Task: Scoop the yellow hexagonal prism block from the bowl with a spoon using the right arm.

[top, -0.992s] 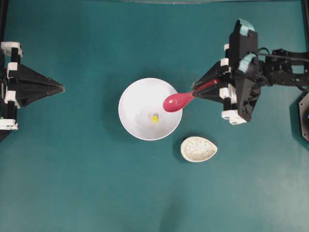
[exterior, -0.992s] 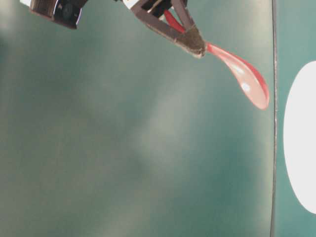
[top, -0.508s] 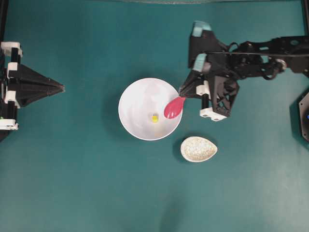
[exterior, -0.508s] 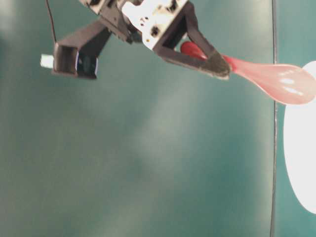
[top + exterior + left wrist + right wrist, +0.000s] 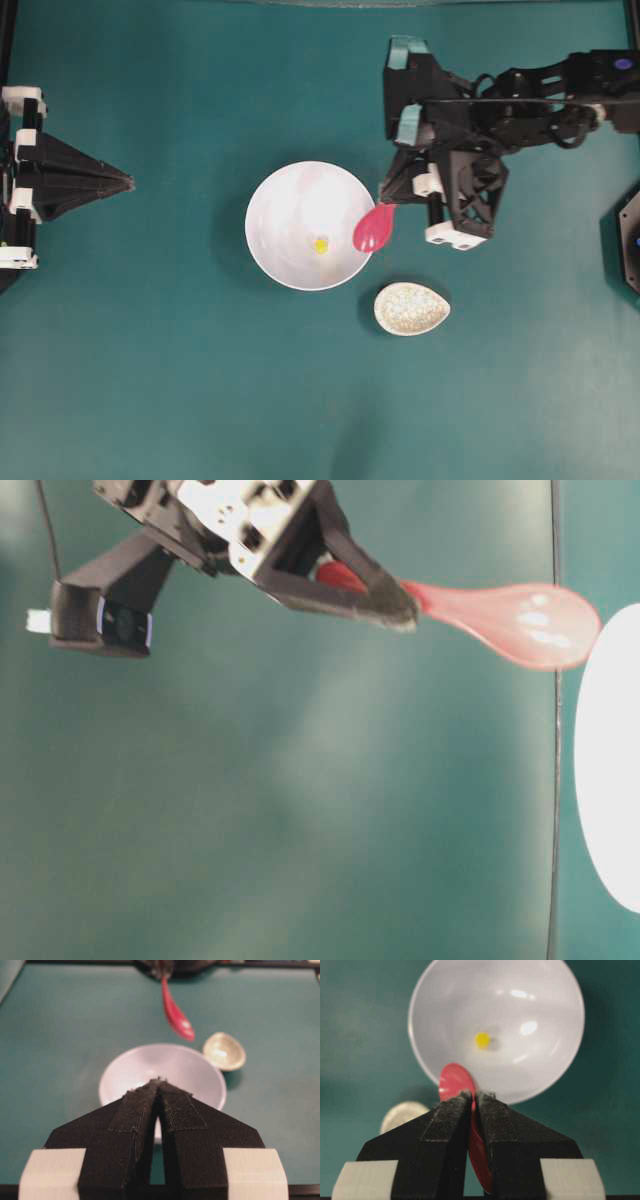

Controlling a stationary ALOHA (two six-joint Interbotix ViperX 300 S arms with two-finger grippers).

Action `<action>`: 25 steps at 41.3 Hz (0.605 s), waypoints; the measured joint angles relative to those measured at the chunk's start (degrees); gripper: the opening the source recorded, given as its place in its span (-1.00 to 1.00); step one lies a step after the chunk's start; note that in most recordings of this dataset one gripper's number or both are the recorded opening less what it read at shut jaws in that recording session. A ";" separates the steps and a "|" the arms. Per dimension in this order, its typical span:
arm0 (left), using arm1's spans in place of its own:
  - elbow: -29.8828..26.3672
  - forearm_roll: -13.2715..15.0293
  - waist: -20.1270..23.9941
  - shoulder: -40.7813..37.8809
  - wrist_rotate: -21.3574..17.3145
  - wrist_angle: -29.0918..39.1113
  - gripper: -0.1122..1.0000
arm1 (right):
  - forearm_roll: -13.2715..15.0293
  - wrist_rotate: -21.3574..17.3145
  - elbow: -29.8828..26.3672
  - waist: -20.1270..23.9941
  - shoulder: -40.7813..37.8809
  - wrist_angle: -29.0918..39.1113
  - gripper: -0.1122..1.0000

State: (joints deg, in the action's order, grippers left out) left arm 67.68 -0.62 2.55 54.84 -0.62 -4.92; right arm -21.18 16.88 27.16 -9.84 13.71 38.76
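While our right gripper (image 5: 384,190) clamps the pink-red spoon (image 5: 374,228) by its handle over the white bowl's (image 5: 275,200) rim, the yellow hexagonal prism block (image 5: 320,244) lies at the bowl's bottom; our left gripper (image 5: 128,182) rests closed and empty.

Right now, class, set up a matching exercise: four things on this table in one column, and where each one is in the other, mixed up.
1 yellow block
2 spoon
3 speckled dish
4 left gripper

A clamped in the right gripper
B on the cloth beside the bowl
C shut, empty, away from the bowl
D at the bowl's bottom

Pairs: 1-D, 2-A, 3-B, 4-C
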 measured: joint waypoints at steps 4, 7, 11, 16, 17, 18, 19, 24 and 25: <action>0.00 0.00 0.09 0.00 0.00 0.00 -0.79 | 0.00 -1.49 1.32 0.00 1.49 0.35 -0.69; -0.09 0.00 0.09 0.00 0.00 0.09 -0.79 | 0.00 -3.52 2.64 0.09 2.90 0.35 -0.69; -0.09 0.00 0.09 0.09 0.00 0.00 -0.79 | 0.00 -5.45 4.75 1.05 5.10 0.35 -0.69; -0.09 0.00 0.00 0.00 -0.09 0.09 -0.79 | 0.00 -8.00 7.29 3.69 7.38 -0.44 -0.69; 0.00 0.00 0.09 0.09 -0.09 0.09 -0.79 | 0.00 -8.61 7.91 4.31 7.82 -0.88 -0.69; 0.00 0.00 0.09 0.00 -0.09 0.00 -0.79 | 0.09 -9.58 8.53 4.92 8.26 -1.32 -0.69; 0.00 0.00 0.09 0.09 -0.09 0.09 -0.79 | 0.00 -10.20 9.05 5.54 8.53 -1.76 -0.69; 0.00 0.00 0.09 0.00 -0.09 0.09 -0.79 | 0.09 -12.74 11.51 8.09 9.84 -4.22 -0.69; -0.09 0.00 0.00 0.00 -0.09 0.09 -0.79 | 0.00 -13.27 11.95 8.53 10.02 -4.75 -0.69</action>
State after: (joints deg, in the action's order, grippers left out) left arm 67.59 -0.62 2.55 54.84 -0.70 -4.83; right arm -21.18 3.60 39.11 -1.32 23.73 34.01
